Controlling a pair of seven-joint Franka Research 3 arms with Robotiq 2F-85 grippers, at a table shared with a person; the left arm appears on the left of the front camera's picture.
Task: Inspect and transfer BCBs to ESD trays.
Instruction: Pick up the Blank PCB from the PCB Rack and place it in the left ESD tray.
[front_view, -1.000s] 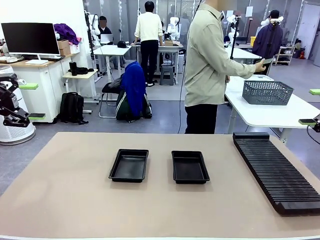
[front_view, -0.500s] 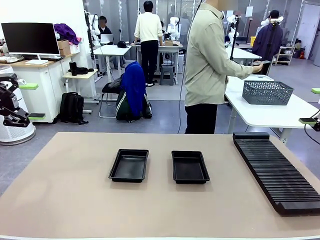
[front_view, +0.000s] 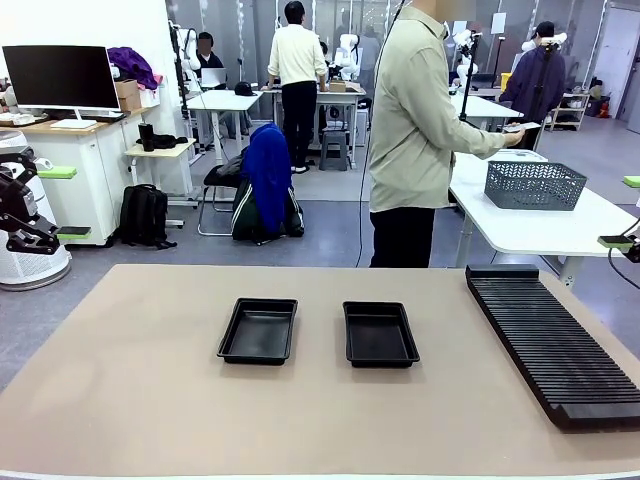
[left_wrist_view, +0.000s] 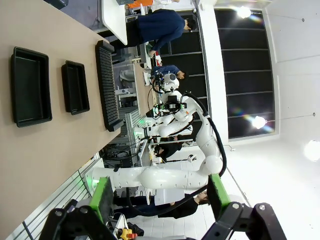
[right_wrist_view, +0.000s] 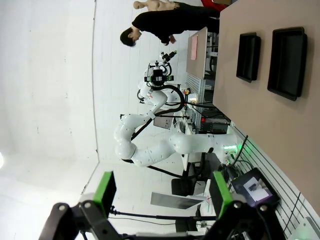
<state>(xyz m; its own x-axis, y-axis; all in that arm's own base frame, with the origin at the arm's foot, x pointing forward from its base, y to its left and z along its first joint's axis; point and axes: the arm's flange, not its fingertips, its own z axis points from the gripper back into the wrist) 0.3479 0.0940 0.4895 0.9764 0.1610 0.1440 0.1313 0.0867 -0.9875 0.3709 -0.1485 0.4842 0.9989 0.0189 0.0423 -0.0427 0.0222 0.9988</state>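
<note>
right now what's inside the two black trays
Nothing: the left tray and the right tray show bare black floors. Only a thin strip behind each near rim is hidden from the front.

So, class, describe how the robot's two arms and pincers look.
The left pincer and right pincer are black linkages, each with two flat green pads. The right arm and left arm are glossy white rounded tubes with black cables alongside.
</note>
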